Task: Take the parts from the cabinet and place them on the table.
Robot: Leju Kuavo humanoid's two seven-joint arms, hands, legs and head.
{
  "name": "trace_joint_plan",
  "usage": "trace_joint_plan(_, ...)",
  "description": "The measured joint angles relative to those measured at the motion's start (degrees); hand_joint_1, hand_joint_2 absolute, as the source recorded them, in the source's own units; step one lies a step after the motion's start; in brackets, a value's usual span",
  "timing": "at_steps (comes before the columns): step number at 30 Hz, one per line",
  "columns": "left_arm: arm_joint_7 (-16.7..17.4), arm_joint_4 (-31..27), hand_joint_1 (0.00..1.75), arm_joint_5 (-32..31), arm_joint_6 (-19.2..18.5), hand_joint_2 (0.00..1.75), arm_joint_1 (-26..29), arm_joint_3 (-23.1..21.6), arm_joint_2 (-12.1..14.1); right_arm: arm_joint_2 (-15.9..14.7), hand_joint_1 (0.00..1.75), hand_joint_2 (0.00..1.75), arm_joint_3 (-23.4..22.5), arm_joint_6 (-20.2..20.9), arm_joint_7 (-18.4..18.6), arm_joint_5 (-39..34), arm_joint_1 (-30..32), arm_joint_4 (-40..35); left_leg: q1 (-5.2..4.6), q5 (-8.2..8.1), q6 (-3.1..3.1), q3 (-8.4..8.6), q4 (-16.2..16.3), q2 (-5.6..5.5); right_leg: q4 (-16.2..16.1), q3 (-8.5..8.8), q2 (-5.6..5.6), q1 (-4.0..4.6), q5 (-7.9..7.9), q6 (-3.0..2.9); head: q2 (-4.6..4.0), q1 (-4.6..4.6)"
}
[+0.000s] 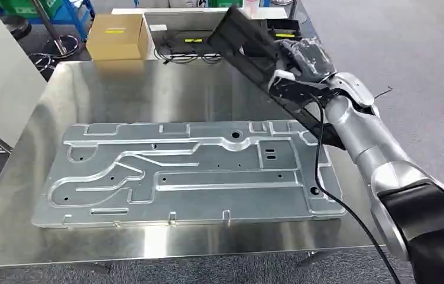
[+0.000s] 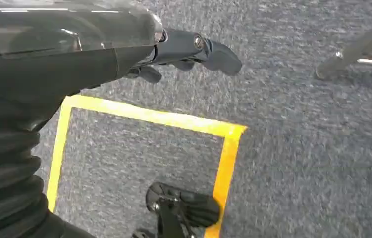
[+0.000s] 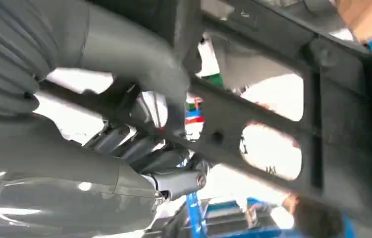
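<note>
Black plastic part point(image 1: 249, 47), a long frame with open cut-outs, is held aloft by the right hand point(image 1: 302, 65) above the far right portion of the steel surface point(image 1: 119, 94). It is tilted, its upper end reaching toward the far edge of the surface and its lower end running down beside the silver forearm. In the right wrist view the fingers point(image 3: 139, 148) are wrapped around one bar of the part point(image 3: 253, 124), the thick grey thumb pressing on the opposite side of that bar, so the grip is closed on the frame.

Flat on the surface lies a large stamped metal panel point(image 1: 190, 171) with raised ribs and small holes, occupying most of the near half; the black part is held clear of it. Beyond the far edge of the surface stand a brown cardboard box point(image 1: 116, 36) and a white tray point(image 1: 178, 32) with cables.

Left hand point(image 2: 184, 54) hangs over grey carpet point(image 2: 297, 148) marked with yellow tape point(image 2: 174, 119); its fingers point(image 2: 218, 57) hold nothing, one reaching forward, the others bent beneath it.
</note>
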Motion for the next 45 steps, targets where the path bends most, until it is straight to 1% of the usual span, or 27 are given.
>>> trace_joint_plan(2,0.2,0.0,0.00,0.4,-0.3,1.75,-0.2,0.0,0.0,1.4,0.00,0.00,3.2,1.0,2.3,4.9,-0.4,2.4,0.51,0.04,0.62,0.99,-0.8,0.12,1.0,0.20,0.00,-0.09,-1.10,0.63,0.00,0.00)
trace_joint_plan(3,0.3,0.0,0.00,0.5,-0.3,1.75,-0.3,0.0,0.0,2.3,0.00,0.00,4.7,1.3,3.0,6.6,-0.4,3.8,0.52,-0.07,0.83,1.21,-0.9,0.20,3.4,-1.05,-0.06,-0.07,-2.41,0.80,0.00,0.00)
trace_joint_plan(6,0.5,0.0,0.00,1.1,-0.2,1.75,-0.7,0.1,0.0,6.2,0.00,0.00,9.2,2.7,4.2,9.8,-0.1,7.9,0.39,-0.28,1.19,1.28,-0.8,0.34,16.5,-8.59,-0.10,-0.12,-7.04,1.07,0.00,0.00)
trace_joint_plan(7,0.5,0.0,0.00,1.4,-0.1,1.75,-0.8,0.1,0.0,7.6,0.00,0.00,10.8,3.3,4.4,10.2,0.0,9.2,0.39,-0.38,1.20,1.38,-0.8,0.33,17.7,-9.72,-0.11,-0.12,-6.35,1.03,0.00,0.00)
trace_joint_plan(8,0.7,0.0,0.00,1.6,0.0,1.75,-0.7,0.2,0.0,8.4,0.00,0.00,11.8,3.6,4.5,10.4,0.0,9.9,0.39,-0.50,1.23,1.53,-0.8,0.28,16.5,-9.44,-0.11,-0.12,-4.70,0.90,0.00,0.00)
trace_joint_plan(10,0.8,0.0,0.00,1.9,0.3,1.75,-0.7,0.4,0.0,10.5,0.00,0.00,13.6,4.6,4.8,10.5,-0.7,10.9,0.37,-0.85,0.94,2.08,-0.7,0.00,6.8,-5.52,-0.11,-0.03,1.54,0.23,0.00,0.00)
trace_joint_plan(11,0.8,0.0,0.00,2.0,0.4,1.75,-0.7,0.4,0.0,11.3,0.00,0.00,14.1,5.2,4.8,10.4,-1.2,11.2,0.35,-1.02,0.75,2.26,-0.7,-0.04,2.2,-3.58,-0.12,0.10,3.59,-0.31,0.00,0.00)
trace_joint_plan(12,0.8,0.1,0.00,2.1,0.5,1.75,-0.7,0.4,-0.1,11.9,0.00,0.00,14.7,5.7,4.8,10.3,-1.7,11.4,0.00,-1.14,0.49,2.16,-0.6,-0.08,1.1,-2.88,-0.13,0.67,2.79,-0.64,0.00,0.00)
trace_joint_plan(15,0.8,0.1,0.00,2.3,0.7,1.75,-0.7,0.8,-0.1,14.1,0.00,0.00,16.0,6.4,4.9,10.2,-2.2,11.9,0.31,-1.13,-0.38,2.17,-0.8,-0.01,0.3,-2.79,0.06,0.87,2.50,-1.13,0.00,0.00)
trace_joint_plan(17,0.7,0.1,0.00,2.6,0.8,1.75,-0.7,1.0,-0.1,15.4,0.00,0.00,16.4,6.6,5.1,10.2,-2.4,12.1,0.38,-1.82,-1.03,2.05,-0.2,0.08,-0.7,-2.08,-0.12,0.15,2.96,-1.75,0.00,0.00)
trace_joint_plan(18,0.7,0.2,0.00,2.7,0.8,1.75,-0.7,1.2,-0.1,16.1,0.00,0.00,16.6,6.7,5.1,10.1,-2.6,12.2,0.35,-3.02,-1.38,1.46,1.5,0.15,-0.8,-1.97,-0.03,0.15,2.97,-1.98,0.00,-0.02)
trace_joint_plan(19,0.7,0.2,0.00,2.8,0.8,1.75,-0.7,1.4,-0.1,17.1,0.00,0.00,16.9,7.4,5.0,9.9,-2.8,12.2,0.55,-5.34,-1.67,-0.34,5.6,0.15,-0.8,-1.95,0.00,0.16,2.91,-2.51,0.00,-0.02)
trace_joint_plan(21,0.5,0.2,0.00,3.1,0.9,1.75,-0.7,1.5,-0.1,18.9,0.00,0.00,17.8,8.6,5.0,9.3,-2.6,12.3,0.67,-8.90,-2.17,-4.67,14.5,0.15,-0.8,-1.91,0.12,0.19,2.83,-2.61,0.00,-0.02)
trace_joint_plan(22,0.3,0.2,0.00,3.1,1.0,0.00,-0.7,1.6,-0.2,19.7,0.00,0.00,18.0,9.2,5.0,8.8,-2.4,12.3,0.77,-8.94,-2.40,-5.73,16.3,0.16,-0.8,-1.90,0.15,0.18,2.82,-2.60,0.00,-0.02)
trace_joint_plan(24,-0.1,0.2,0.00,3.4,1.0,0.00,-0.7,1.7,-0.2,20.9,0.00,0.00,18.6,10.5,5.0,7.6,-2.2,12.3,1.22,-5.48,-2.80,-4.20,12.4,0.18,-0.6,-1.86,0.17,0.12,2.65,-2.36,0.00,-0.02)
trace_joint_plan(26,-0.3,0.2,0.00,3.7,1.4,0.00,-0.7,1.8,-0.2,21.9,0.00,0.00,19.1,11.2,5.2,6.1,-2.2,11.9,1.63,-0.67,-3.11,0.38,2.9,0.26,0.1,-1.85,0.18,-0.07,2.13,-1.76,0.00,-0.02)
trace_joint_plan(27,-0.2,0.3,0.00,3.7,1.4,0.00,-0.8,1.9,-0.2,22.3,0.00,0.00,19.1,11.8,5.3,4.6,-2.2,11.5,1.51,-1.62,-3.09,1.56,0.9,0.15,0.4,-2.06,0.16,0.08,1.85,-1.34,0.00,-0.02)
trace_joint_plan(29,-0.2,0.4,0.00,3.7,1.6,0.00,-0.7,1.9,-0.2,22.8,0.00,0.00,19.1,12.5,5.9,0.4,-2.0,10.3,1.24,-1.50,-1.72,1.56,0.2,0.09,0.6,-2.35,0.16,0.27,1.87,-0.79,0.00,0.00)
trace_joint_plan(31,-0.1,0.5,0.00,3.8,1.4,0.00,-0.6,2.1,-0.3,22.8,0.00,0.00,18.9,12.0,6.8,-4.1,-1.8,8.9,0.99,-1.41,-1.04,1.55,0.2,0.04,0.5,-2.26,0.11,0.22,1.94,-0.42,0.00,0.00)
trace_joint_plan(33,-0.1,0.5,0.00,3.8,0.8,0.00,-0.6,2.3,-0.4,21.6,0.00,0.00,17.6,8.9,6.8,-9.1,-1.2,6.8,1.22,-1.19,-0.13,1.84,-0.1,0.12,1.8,-2.52,0.06,-0.06,0.67,0.28,0.00,0.00)
trace_joint_plan(36,-0.1,0.5,0.00,3.8,0.5,0.00,-0.5,2.4,-0.4,18.8,0.00,0.00,14.6,6.3,5.7,-13.1,-0.6,3.7,1.06,-1.31,0.54,1.87,-0.1,0.05,14.3,-8.47,-0.02,-0.05,-5.34,0.74,0.00,0.00)
trace_joint_plan(37,-0.1,0.5,0.00,3.8,0.5,0.00,-0.3,2.5,-0.4,18.3,0.00,0.00,14.2,6.3,5.7,-13.2,0.0,3.1,0.94,-1.33,0.58,1.87,-0.1,0.04,18.2,-10.62,-0.02,-0.04,-6.44,0.71,0.00,0.00)
trace_joint_plan(38,-0.1,0.5,0.00,3.8,0.5,0.00,-0.2,2.6,-0.4,17.4,0.00,0.00,13.9,6.3,5.7,-13.2,0.5,2.6,0.82,-1.35,0.60,1.94,-0.1,0.04,19.4,-11.48,-0.02,-0.01,-6.22,0.61,0.00,0.00)
trace_joint_plan(39,-0.1,0.5,0.00,3.8,0.5,0.00,-0.1,2.7,-0.4,17.0,0.00,0.00,13.6,6.3,5.7,-13.2,1.0,2.1,0.64,-1.37,0.62,2.01,-0.1,0.05,17.7,-11.01,-0.01,0.09,-4.59,0.25,0.00,0.00)
trace_joint_plan(42,-0.1,0.5,0.00,4.0,0.5,0.00,-0.4,2.7,-0.6,16.0,0.00,0.00,12.4,2.1,5.4,-15.1,1.6,0.0,-0.02,-1.53,0.74,2.30,-0.1,0.33,2.4,-3.73,-0.02,1.05,3.14,-1.93,0.00,0.00)
trace_joint_plan(43,-0.1,0.6,0.00,4.2,0.5,0.00,-0.4,2.8,-0.9,15.2,0.00,0.00,11.5,-2.2,4.3,-16.2,2.4,-1.5,-0.24,-1.56,0.64,2.28,-0.2,0.32,0.9,-3.10,-0.37,1.26,2.12,-2.28,0.00,-0.07)
trace_joint_plan(45,-0.2,0.6,0.00,5.1,0.8,0.00,-0.6,3.0,-1.0,11.9,0.00,0.00,8.6,-13.2,1.3,-17.3,6.5,-7.1,0.09,-1.57,0.27,2.48,-0.2,-0.01,0.3,-2.69,-0.89,1.71,2.44,-2.30,0.00,-0.04)
